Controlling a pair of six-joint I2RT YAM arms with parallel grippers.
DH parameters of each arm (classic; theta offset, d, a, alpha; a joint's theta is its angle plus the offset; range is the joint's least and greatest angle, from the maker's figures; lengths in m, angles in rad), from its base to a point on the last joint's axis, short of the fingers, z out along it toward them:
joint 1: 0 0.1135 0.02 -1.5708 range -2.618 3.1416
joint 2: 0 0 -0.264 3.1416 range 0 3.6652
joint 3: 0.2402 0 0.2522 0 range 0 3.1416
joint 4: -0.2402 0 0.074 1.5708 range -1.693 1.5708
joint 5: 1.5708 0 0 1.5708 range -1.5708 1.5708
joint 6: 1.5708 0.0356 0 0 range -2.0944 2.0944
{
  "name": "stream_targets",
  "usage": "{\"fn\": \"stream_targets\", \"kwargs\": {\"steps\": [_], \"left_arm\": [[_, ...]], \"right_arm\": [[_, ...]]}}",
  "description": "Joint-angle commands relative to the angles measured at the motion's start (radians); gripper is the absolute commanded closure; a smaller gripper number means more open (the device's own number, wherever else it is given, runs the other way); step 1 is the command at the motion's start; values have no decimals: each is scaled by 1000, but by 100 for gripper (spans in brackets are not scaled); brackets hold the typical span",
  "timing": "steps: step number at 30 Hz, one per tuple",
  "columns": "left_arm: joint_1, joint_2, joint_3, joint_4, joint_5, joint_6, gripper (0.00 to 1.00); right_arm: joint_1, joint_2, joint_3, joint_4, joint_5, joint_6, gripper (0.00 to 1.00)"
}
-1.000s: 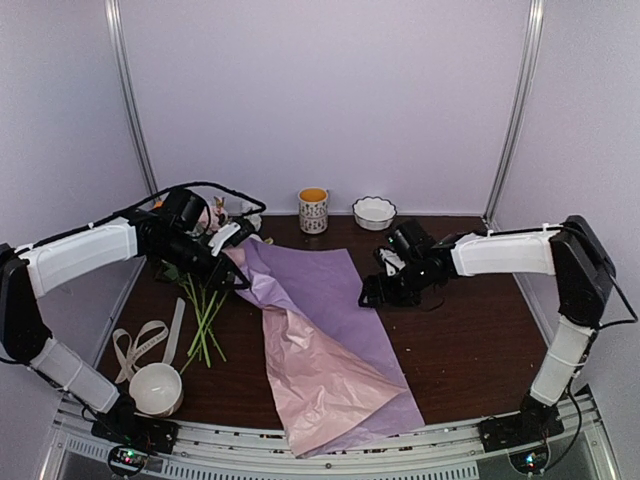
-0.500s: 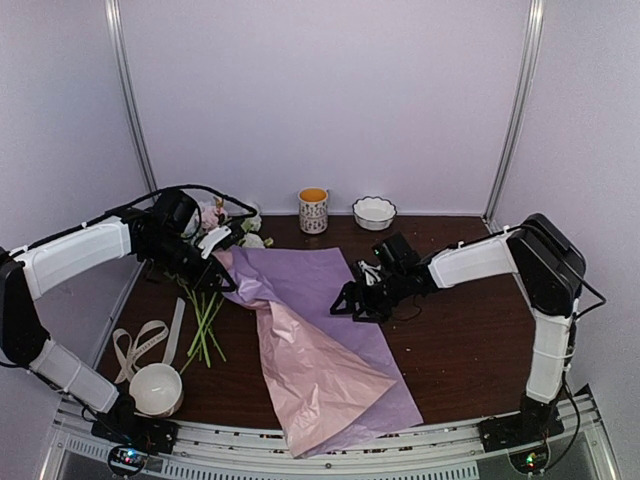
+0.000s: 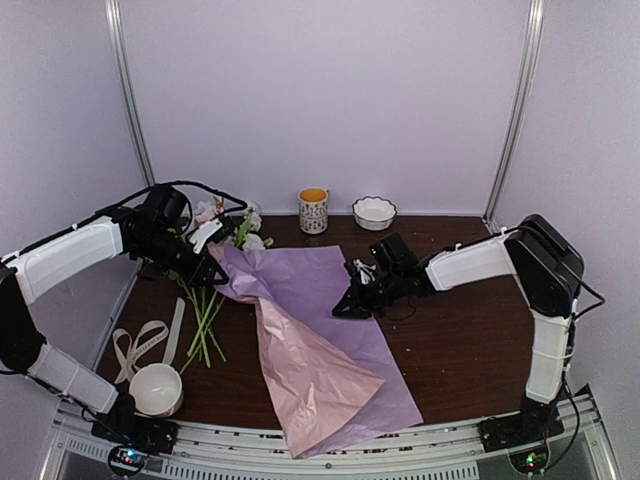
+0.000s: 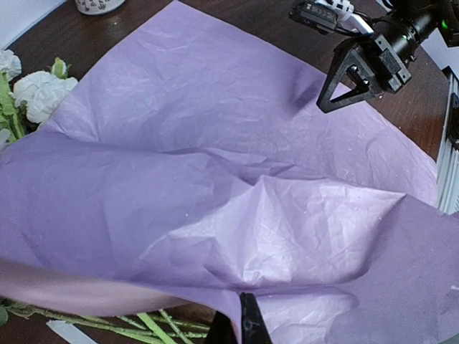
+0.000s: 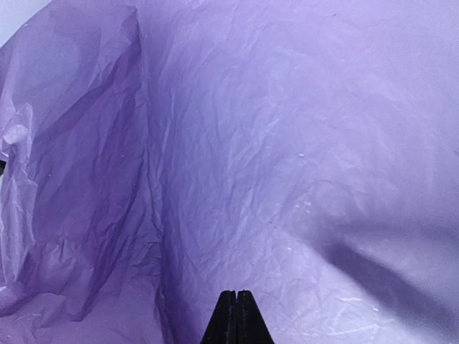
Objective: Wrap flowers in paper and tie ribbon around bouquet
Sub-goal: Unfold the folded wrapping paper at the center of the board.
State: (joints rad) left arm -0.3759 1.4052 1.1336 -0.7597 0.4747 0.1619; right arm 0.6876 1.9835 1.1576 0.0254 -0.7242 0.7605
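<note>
Right gripper (image 3: 346, 306): is being brought in from the right onto the paper's (image 3: 320, 345) right edge. Its jaws, wide apart a second ago, are now being pressed tip to tip; whether a fold is being pinched cannot be told.
Left gripper (image 4: 242, 319): is being kept clenched on the paper's far-left corner, which is being drawn leftward above the stems.
Flowers (image 3: 204, 318): are being left unwrapped at the sheet's left edge.
Ribbon (image 3: 140, 342): is being left untouched, near left.
Meaning: the sheet is probably being anchored for repositioning, so wrapping is only being started.
</note>
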Motion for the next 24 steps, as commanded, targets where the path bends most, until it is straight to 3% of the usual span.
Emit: {"fn": "stream_targets", "kwargs": {"steps": [1,6,11,19,24], "left_arm": [[13,-67,5,5,-106,-32,100],[24,-63,49,-156,-383,-55,100],[26,-76,44,-208,-460,-52,100],[26,-73,39,-197,-447,-37,100],[26,-75,34,-185,-436,-39,100]], "right_arm": [[-19,-102,47,-277,254,-141,96],[-6,-201,49,-558,562,-258,80],[38,-296,27,-724,748,-294,62],[91,-190,100,-756,744,-278,2],[133,-53,192,-772,700,-277,0]]}}
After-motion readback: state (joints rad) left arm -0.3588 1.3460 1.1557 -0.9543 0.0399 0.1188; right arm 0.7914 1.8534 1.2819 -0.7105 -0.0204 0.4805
